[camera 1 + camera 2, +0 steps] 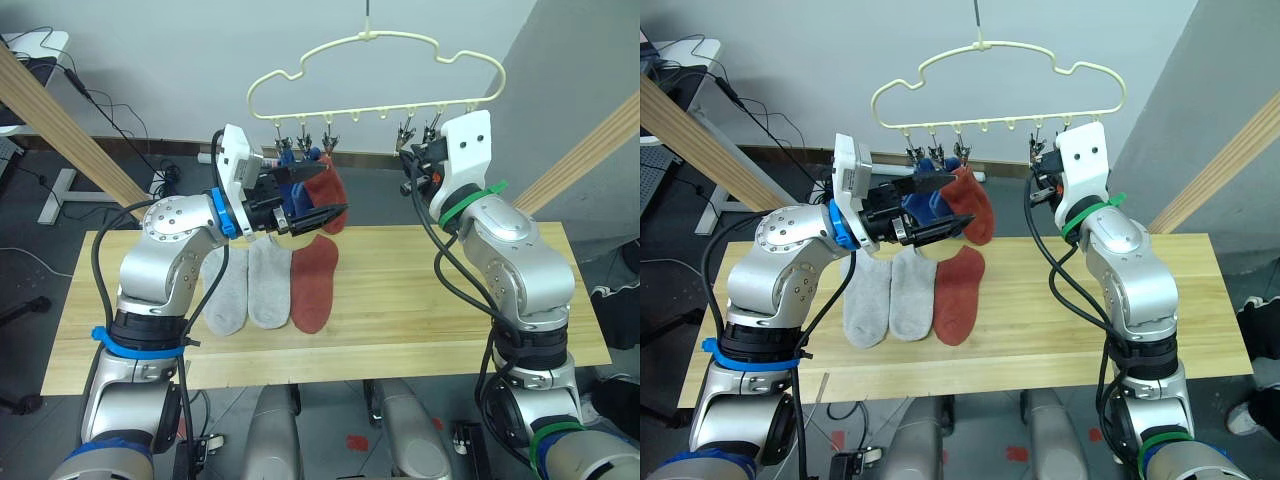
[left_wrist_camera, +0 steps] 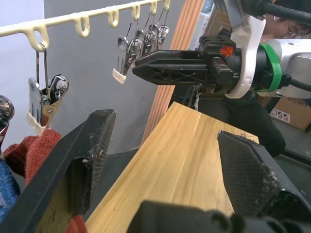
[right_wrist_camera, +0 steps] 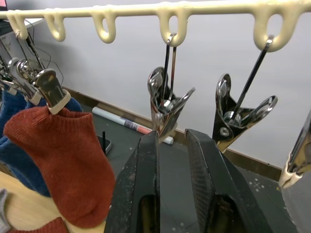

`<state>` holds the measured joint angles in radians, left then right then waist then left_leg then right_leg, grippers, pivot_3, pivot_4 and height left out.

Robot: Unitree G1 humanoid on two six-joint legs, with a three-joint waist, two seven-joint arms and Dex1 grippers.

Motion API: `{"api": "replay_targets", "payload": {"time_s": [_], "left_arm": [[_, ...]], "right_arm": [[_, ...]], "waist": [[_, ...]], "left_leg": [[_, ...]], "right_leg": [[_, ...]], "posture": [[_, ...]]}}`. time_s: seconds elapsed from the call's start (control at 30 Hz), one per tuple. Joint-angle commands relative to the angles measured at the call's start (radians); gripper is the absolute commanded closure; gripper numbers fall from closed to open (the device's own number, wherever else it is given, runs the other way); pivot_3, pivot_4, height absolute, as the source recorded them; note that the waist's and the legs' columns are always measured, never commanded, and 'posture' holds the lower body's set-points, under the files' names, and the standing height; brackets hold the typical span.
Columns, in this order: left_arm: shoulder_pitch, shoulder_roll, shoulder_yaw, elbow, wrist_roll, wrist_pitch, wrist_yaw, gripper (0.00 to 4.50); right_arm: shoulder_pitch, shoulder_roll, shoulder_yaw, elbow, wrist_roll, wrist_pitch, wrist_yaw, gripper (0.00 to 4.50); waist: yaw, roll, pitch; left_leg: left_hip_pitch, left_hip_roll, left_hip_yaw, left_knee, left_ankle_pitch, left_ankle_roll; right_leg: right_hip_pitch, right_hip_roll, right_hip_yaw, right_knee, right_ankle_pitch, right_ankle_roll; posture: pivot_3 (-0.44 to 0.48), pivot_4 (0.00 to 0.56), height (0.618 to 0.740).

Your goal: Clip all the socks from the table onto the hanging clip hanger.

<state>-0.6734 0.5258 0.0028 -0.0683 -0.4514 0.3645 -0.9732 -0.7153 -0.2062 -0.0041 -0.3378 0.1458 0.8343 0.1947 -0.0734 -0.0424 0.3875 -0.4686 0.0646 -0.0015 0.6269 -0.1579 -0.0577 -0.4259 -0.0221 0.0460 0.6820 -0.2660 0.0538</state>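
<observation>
The pale yellow clip hanger hangs above the table. One rust-red sock and two blue socks hang from its left clips. Two light grey socks and another rust-red sock lie flat side by side on the wood. My left gripper is open and empty just in front of the hanging red sock, which sits outside one finger. My right gripper is slightly open with nothing in it, right beneath a bare metal clip on the right half of the bar.
Slanted wooden poles frame the table on both sides. A person is behind my right arm. Cables and a desk leg lie on the floor at far left. The table's right half is bare wood.
</observation>
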Motion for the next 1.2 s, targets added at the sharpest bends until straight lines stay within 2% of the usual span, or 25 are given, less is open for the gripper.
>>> {"api": "replay_targets", "payload": {"time_s": [0.03,0.1,0.47,1.2], "left_arm": [[-0.01,-0.002,-0.008,-0.021,0.003,-0.018,-0.006,0.72],[-0.009,-0.003,-0.008,-0.02,0.006,-0.019,-0.005,0.72],[-0.007,-0.008,-0.015,-0.016,0.013,-0.026,-0.002,0.72],[0.014,-0.008,-0.019,-0.034,0.018,-0.016,0.007,0.72]], "right_arm": [[-0.026,0.011,-0.004,-0.02,0.006,-0.032,-0.008,3.27],[-0.028,0.013,-0.003,-0.017,0.002,-0.032,-0.008,2.82],[-0.041,0.032,0.01,-0.012,-0.001,-0.061,-0.009,2.82],[-0.093,0.106,-0.011,0.112,0.005,-0.187,-0.06,2.82]], "waist": [[0.0,0.0,0.0],[0.0,0.0,0.0],[0.0,0.0,0.0],[0.0,0.0,0.0]], "left_leg": [[0.0,0.0,0.0,0.0,0.0,0.0],[0.0,0.0,0.0,0.0,0.0,0.0],[0.0,0.0,0.0,0.0,0.0,0.0],[0.0,0.0,0.0,0.0,0.0,0.0]], "right_leg": [[0.0,0.0,0.0,0.0,0.0,0.0],[0.0,0.0,0.0,0.0,0.0,0.0],[0.0,0.0,0.0,0.0,0.0,0.0],[0.0,0.0,0.0,0.0,0.0,0.0]], "posture": [[-0.138,0.33,0.74],[-0.136,0.329,0.74],[-0.14,0.324,0.74],[-0.13,0.326,0.74]]}}
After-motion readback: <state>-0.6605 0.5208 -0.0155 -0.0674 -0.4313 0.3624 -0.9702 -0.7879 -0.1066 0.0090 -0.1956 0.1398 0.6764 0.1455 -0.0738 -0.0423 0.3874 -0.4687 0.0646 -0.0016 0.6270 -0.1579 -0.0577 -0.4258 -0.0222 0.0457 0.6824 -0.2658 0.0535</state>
